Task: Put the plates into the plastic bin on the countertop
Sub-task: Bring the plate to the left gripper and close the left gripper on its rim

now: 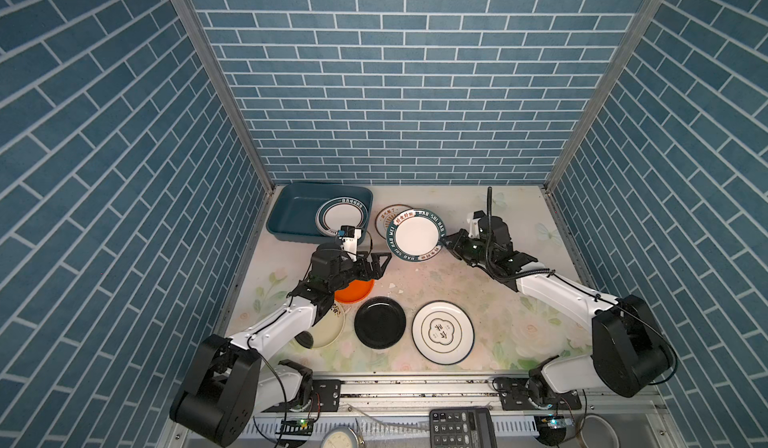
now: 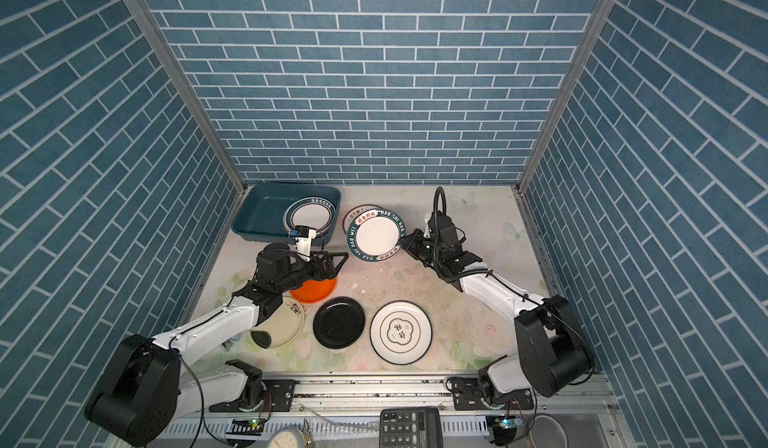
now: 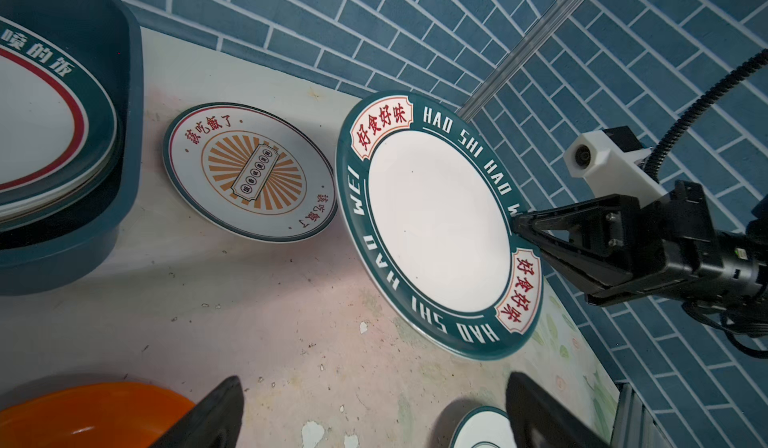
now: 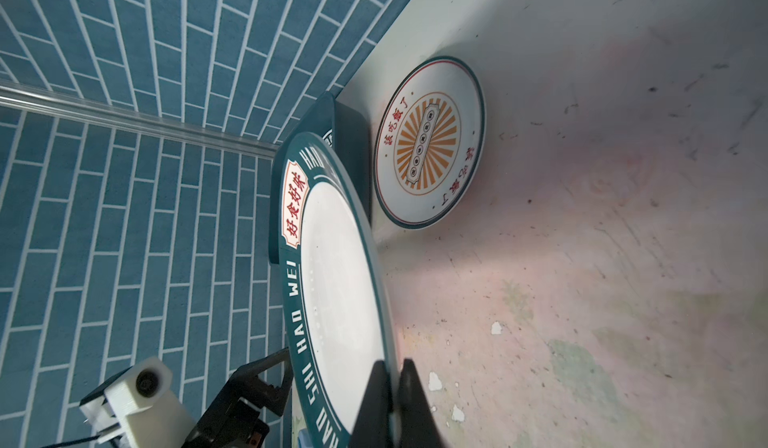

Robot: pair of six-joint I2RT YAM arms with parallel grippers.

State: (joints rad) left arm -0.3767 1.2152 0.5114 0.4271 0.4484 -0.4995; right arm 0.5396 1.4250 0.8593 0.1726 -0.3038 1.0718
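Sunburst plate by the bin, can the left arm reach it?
Probably yes: the left claw is open and empty, the sunburst plate lies uncovered ahead of it, though the held HAO SHI plate crowds one side.

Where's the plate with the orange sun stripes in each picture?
Top view: sunburst plate near the back, partly behind the HAO SHI plate.
Top view: same place, right of the plastic bin.
Left wrist: whole, between plastic bin and HAO SHI plate.
Right wrist: whole, beyond the HAO SHI plate.
Shared landmark: the HAO SHI plate.
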